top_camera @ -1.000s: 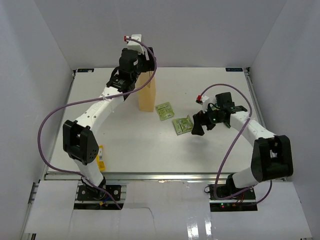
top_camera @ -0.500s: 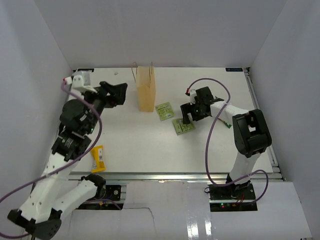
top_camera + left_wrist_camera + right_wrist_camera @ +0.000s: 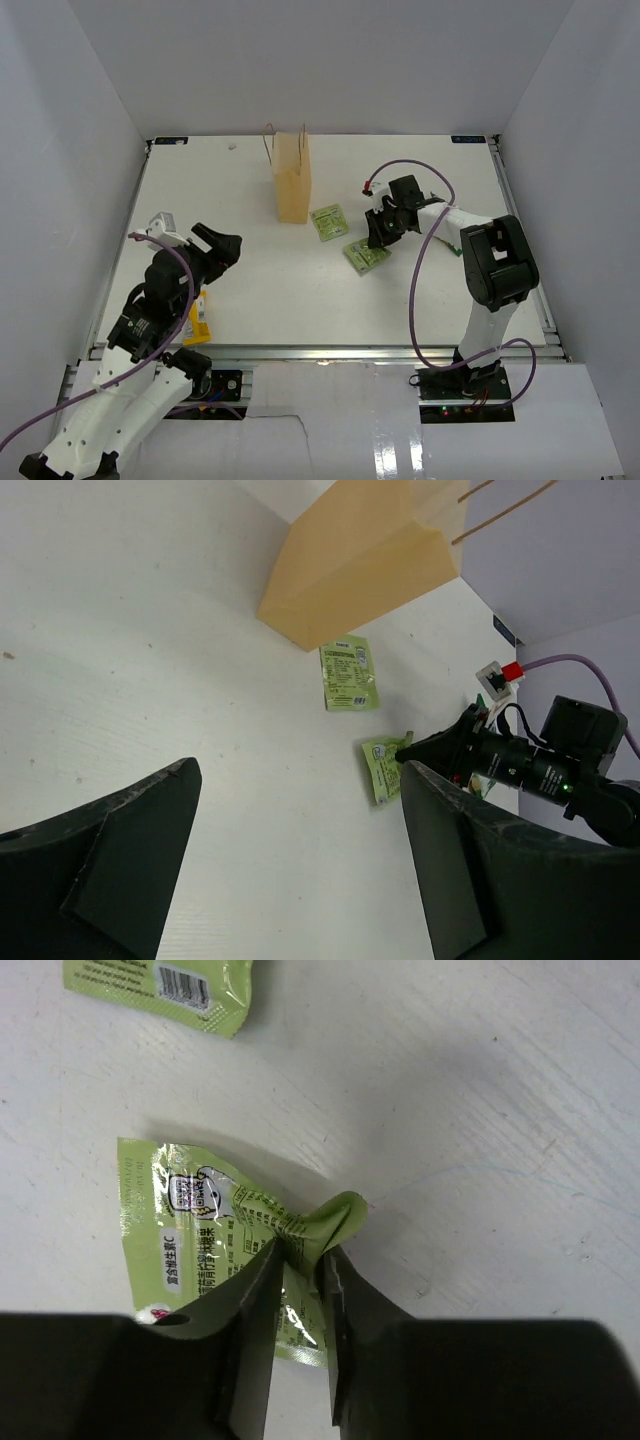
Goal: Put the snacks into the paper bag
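The tan paper bag (image 3: 293, 182) (image 3: 360, 565) stands upright at the back of the table. Two light-green snack packets lie to its right: one flat (image 3: 327, 221) (image 3: 348, 675) (image 3: 160, 985), the other (image 3: 362, 257) (image 3: 378, 772) (image 3: 190, 1225) crumpled at one edge. My right gripper (image 3: 373, 239) (image 3: 300, 1260) (image 3: 410, 748) is shut on that crumpled edge, with the packet still resting on the table. My left gripper (image 3: 216, 246) (image 3: 300, 880) hangs open over the near left, holding nothing. A yellow packet (image 3: 198, 318) lies beside the left arm.
White walls close in the table on three sides. The right arm's purple cable (image 3: 425, 235) loops above the table by the right packet. The left arm's body (image 3: 155, 300) leans over the near-left corner.
The left arm has swung from above the bag down to the near left, its gripper still open. The right gripper moved in onto the packet and closed on its edge.
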`<state>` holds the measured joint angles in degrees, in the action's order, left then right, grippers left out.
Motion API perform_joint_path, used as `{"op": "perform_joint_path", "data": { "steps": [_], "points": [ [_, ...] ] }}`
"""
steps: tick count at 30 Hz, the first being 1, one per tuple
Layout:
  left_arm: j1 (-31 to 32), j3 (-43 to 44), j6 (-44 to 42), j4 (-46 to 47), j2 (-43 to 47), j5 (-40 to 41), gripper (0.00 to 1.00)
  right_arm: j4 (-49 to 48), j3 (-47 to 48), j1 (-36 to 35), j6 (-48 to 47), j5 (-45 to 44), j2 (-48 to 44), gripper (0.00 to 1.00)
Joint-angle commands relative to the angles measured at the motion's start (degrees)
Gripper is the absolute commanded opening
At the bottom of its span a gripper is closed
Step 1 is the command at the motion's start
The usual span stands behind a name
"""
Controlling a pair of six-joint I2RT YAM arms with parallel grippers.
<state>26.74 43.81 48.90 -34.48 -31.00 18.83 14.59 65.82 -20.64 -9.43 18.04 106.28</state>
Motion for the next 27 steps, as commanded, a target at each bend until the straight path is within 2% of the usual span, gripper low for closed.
{"op": "perform_joint_path", "data": {
  "steps": [1, 2, 3, 5, 8, 12, 15, 19, 21, 24, 27],
  "points": [
    [-0.11, 0.31, 5.05, -3.92, 0.59, 2.61, 0.91, -1.41, -0.43, 0.08, -1.90, -0.63, -0.28, 0.21],
    [-0.11, 0.13, 6.37, -5.15, 0.59, 3.92, 0.91, -1.49, -0.52, -0.01, -2.78, -1.34, -0.54, 0.17],
    [-0.11, 0.13, 8.29, -9.16, 0.25, 5.41, 0.91, -2.02, -0.69, 0.08, -3.57, -1.95, -1.42, 0.08],
    [-0.11, 0.22, 14.88, -13.40, -0.46, 9.55, 0.91, -2.11, -0.70, 0.16, -5.50, -1.00, -2.39, 0.08],
    [-0.11, 0.13, 19.55, -19.47, -2.04, 10.88, 0.91, -1.67, -0.43, 0.60, -14.61, 11.43, -7.81, 0.08],
    [-0.11, -0.31, 23.24, -22.29, -4.67, 10.44, 0.91, -2.54, 1.67, 0.17, -22.19, 24.11, -14.24, 0.08],
    [-0.11, -0.48, 26.32, -24.14, -7.05, 10.26, 0.91, -4.21, 7.20, -2.11, -24.75, 27.04, -16.19, 0.08],
    [-0.11, -0.48, 27.30, -24.58, -8.11, 9.74, 0.91, -6.76, 21.49, -7.29, -25.02, 23.45, -14.09, 0.08],
    [-0.11, -0.74, 27.73, -24.58, -7.67, 9.56, 0.91, -11.67, 25.39, -8.88, -25.55, 21.09, -12.16, 0.08],
    [-0.11, -1.18, 28.09, -24.58, -6.97, 9.21, 0.90, -16.78, 34.08, -13.53, -31.33, 15.46, -7.07, 0.08],
    [-0.11, -1.10, 28.00, -24.93, -6.35, 8.86, 0.90, -19.76, 44.46, -15.04, -36.00, 10.20, 0.14, 0.08]
  ]
}}
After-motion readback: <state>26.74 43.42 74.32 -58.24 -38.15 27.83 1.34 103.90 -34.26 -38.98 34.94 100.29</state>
